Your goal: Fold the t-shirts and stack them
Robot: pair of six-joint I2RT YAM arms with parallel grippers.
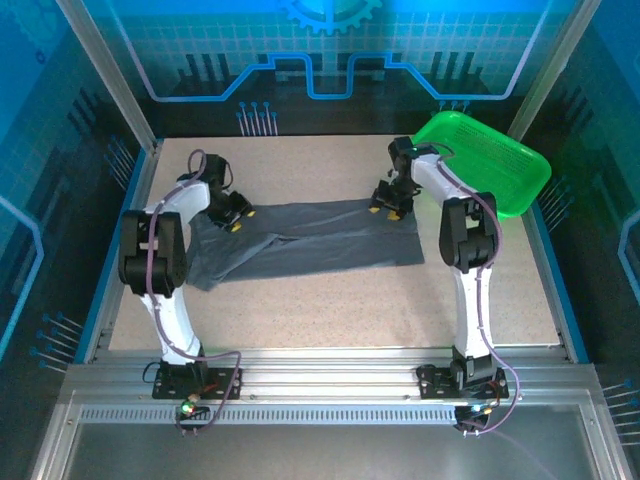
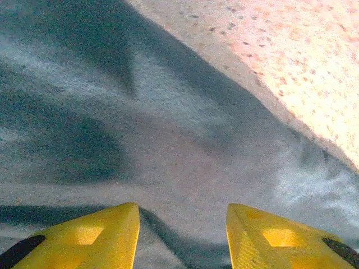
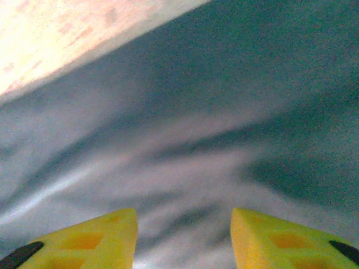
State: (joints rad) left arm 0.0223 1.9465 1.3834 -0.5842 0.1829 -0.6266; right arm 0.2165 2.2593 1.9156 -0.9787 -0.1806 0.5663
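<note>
Slate-grey t-shirt (image 1: 310, 240) lies spread and rumpled across the middle of the table, both claws parted at its far edge.

The cloth looks soft, light and limp, so it will likely sag and drag rather than slip. It is best pinched at the far corners, where the left gripper (image 1: 237, 215) and right gripper (image 1: 388, 203) sit low, jaws apart, holding nothing. The speckled beige tabletop (image 1: 330, 310) looks matte; beyond on the right is a green mesh basket (image 1: 490, 165), then blue-lit wall panels (image 1: 330, 60).

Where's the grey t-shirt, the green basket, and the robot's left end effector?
t-shirt (image 1: 320, 245), top view, middle of the cloth.
green basket (image 1: 505, 165), top view, its mesh floor.
left end effector (image 2: 182, 218), left wrist view, gap between its yellow fingers.
</note>
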